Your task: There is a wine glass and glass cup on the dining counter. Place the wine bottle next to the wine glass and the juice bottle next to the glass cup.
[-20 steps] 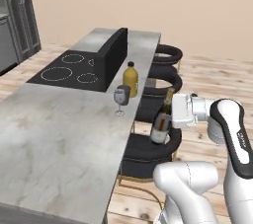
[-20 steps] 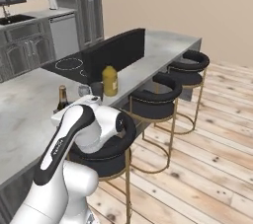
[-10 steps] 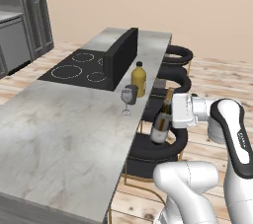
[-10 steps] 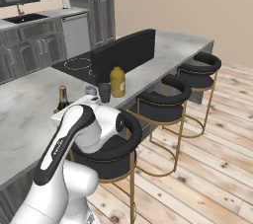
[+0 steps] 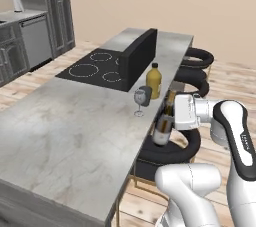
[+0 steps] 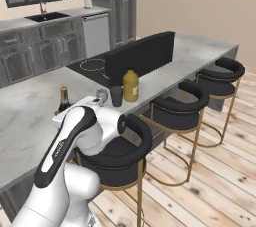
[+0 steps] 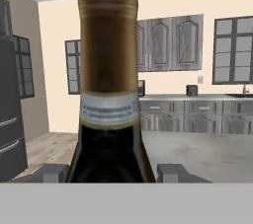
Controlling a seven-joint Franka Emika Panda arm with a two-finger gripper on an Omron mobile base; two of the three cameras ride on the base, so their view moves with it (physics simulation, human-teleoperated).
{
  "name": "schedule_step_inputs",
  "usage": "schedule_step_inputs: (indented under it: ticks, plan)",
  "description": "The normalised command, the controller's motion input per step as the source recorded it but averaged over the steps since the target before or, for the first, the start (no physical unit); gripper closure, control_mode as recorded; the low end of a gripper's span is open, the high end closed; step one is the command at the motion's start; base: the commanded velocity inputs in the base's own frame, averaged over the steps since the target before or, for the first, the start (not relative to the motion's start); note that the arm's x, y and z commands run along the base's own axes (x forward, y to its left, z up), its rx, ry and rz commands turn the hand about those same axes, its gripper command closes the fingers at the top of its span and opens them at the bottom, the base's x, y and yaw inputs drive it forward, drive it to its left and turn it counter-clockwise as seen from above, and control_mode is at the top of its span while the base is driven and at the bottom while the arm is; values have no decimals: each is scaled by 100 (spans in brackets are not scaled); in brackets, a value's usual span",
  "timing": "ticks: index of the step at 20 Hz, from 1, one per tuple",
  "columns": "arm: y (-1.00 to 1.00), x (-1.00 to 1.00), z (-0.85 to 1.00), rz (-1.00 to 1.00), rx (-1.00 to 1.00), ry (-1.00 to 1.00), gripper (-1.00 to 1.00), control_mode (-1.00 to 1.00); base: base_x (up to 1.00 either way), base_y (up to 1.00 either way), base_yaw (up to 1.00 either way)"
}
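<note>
- Whole scene has shifted in both base views since a second ago: camera moved with the base; bench things hold the same layout relative to each other.
- Hand [image 5: 169, 116] still clamped on the wine bottle [image 5: 164, 120], fingers on either side of its upper body below the neck; in the hand view the gold foil neck [image 7: 108, 35] stands right between the two fingertips.
- Wine bottle upright, long axis vertical, foil top up; held just off the bench's [image 5: 75, 131] seat-side edge, above the black stool [image 5: 170, 151]; can't tell if it touches the edge.
- Wine glass [image 5: 138, 100] upright near that same edge, just beside the bottle on the bench side.
- Glass cup [image 5: 145, 95] right behind the wine glass, juice bottle [image 5: 153, 81] just past it, both upright.
- Open marble stretches toward the camera from the wine glass; the black cooktop [image 5: 97, 70] and a dark upright panel [image 5: 139, 55] close off the far side.
</note>
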Motion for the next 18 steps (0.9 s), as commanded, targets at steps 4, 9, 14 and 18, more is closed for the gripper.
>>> schedule_step_inputs:
  ticks: [4, 9, 14, 18]
  plan:
    - [0, 0, 0, 0, 0, 0, 100, 100, 42, 0, 19]
    - [0, 0, 0, 0, 0, 0, 100, 100, 49, 0, 17]
    - [0, 0, 0, 0, 0, 0, 100, 100, 53, 0, 12]
    - [0, 0, 0, 0, 0, 0, 100, 100, 44, 0, 9]
